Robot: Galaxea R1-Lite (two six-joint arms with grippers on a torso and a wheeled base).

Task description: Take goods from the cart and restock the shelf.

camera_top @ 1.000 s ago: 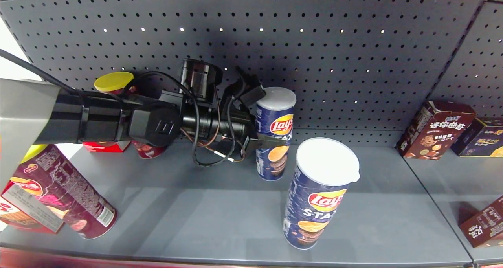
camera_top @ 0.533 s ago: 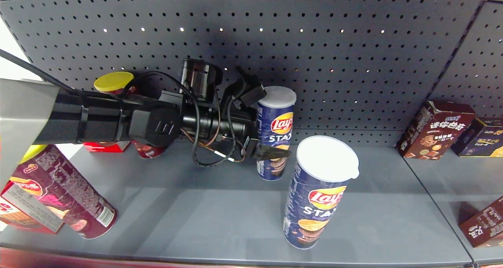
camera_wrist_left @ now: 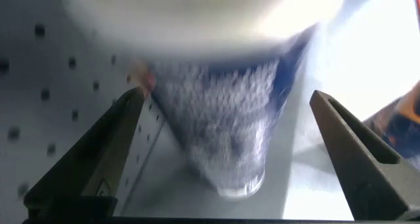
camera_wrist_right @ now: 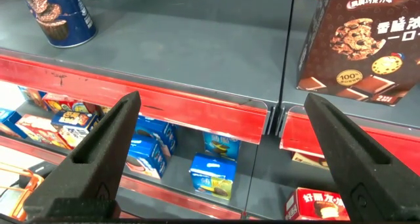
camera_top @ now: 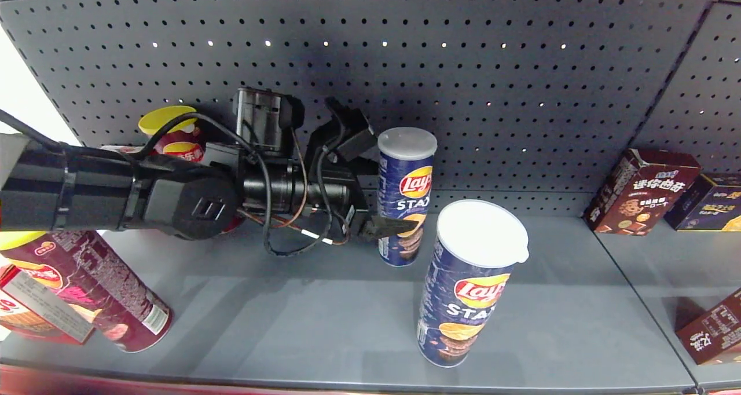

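A blue chip can (camera_top: 404,195) with a white lid stands upright at the back of the grey shelf (camera_top: 289,319), against the pegboard. My left gripper (camera_top: 386,212) is open beside it, its near finger (camera_top: 393,226) crossing the can's lower front. In the left wrist view the can (camera_wrist_left: 223,125) sits close between the widely spread fingers (camera_wrist_left: 92,158) of the left gripper (camera_wrist_left: 228,98). A second blue can (camera_top: 470,285) stands nearer the shelf's front. My right gripper (camera_wrist_right: 223,100) hangs open and holds nothing, in front of the red shelf edge (camera_wrist_right: 197,106).
A maroon can (camera_top: 98,288) stands upright at the front left, beside a red box (camera_top: 35,314). A yellow-lidded can (camera_top: 168,123) stands behind my left arm. Brown cookie boxes (camera_top: 639,189) stand on the right section. Lower shelves hold small boxes (camera_wrist_right: 213,175).
The left arm has drawn back to the left. Its near finger dropped lower across the can's front. The back can stays standing in place.
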